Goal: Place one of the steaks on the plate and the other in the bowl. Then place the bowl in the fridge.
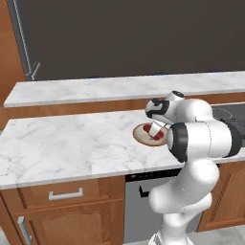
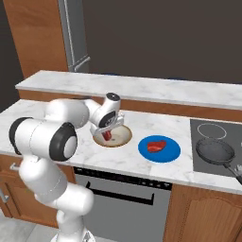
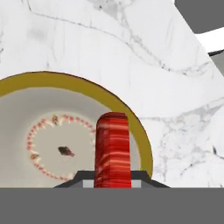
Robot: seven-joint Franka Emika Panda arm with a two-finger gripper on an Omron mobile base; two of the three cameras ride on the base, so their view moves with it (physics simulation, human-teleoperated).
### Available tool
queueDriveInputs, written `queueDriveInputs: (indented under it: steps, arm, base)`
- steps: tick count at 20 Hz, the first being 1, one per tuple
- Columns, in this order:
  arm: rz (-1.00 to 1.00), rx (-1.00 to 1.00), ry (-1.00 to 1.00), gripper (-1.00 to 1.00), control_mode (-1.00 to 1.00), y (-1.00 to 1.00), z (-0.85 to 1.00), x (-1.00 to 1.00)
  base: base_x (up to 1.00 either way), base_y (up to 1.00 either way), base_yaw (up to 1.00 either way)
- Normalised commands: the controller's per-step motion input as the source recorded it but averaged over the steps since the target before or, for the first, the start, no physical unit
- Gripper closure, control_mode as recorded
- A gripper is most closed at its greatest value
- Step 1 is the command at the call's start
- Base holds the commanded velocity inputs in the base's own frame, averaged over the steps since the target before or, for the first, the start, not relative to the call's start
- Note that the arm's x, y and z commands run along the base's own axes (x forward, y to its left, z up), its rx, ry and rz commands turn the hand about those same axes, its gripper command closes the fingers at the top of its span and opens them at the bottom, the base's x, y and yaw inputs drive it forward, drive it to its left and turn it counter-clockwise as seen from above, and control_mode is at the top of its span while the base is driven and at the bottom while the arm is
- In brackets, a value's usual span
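My gripper is shut on one red steak, held edge-up just above the left part of the tan bowl. The bowl sits on the front marble counter, its pale inside marked with a ring of small specks. From the left base view the gripper hangs over the bowl, with my own arm hiding the bowl's right side. The other steak lies flat on the blue plate, just right of the bowl. The grey fridge stands at the back left, beyond the rear counter.
A dark frying pan rests on the cooktop at the right end of the counter. A raised marble ledge runs behind the work surface. A wide stretch of marble lies left of the bowl. A dishwasher front sits below.
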Motion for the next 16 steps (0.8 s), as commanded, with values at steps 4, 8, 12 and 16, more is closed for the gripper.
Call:
queueDriveInputs:
  steps: [4, 8, 12, 16]
  arm:
    - [0.00, 0.00, 0.00, 1.00, -1.00, -0.02, -0.32, 0.41]
    - [0.00, 0.00, 0.00, 1.00, -1.00, -0.07, -0.29, 0.39]
    - [0.00, 0.00, 0.00, -1.00, -1.00, -0.03, -0.23, 0.34]
    - [0.00, 0.00, 0.00, -1.00, -1.00, -0.04, -0.20, 0.32]
  base:
    - [0.00, 0.00, 0.00]
    - [0.00, 0.00, 0.00]
    - [0.00, 0.00, 0.00]
    - [0.00, 0.00, 0.00]
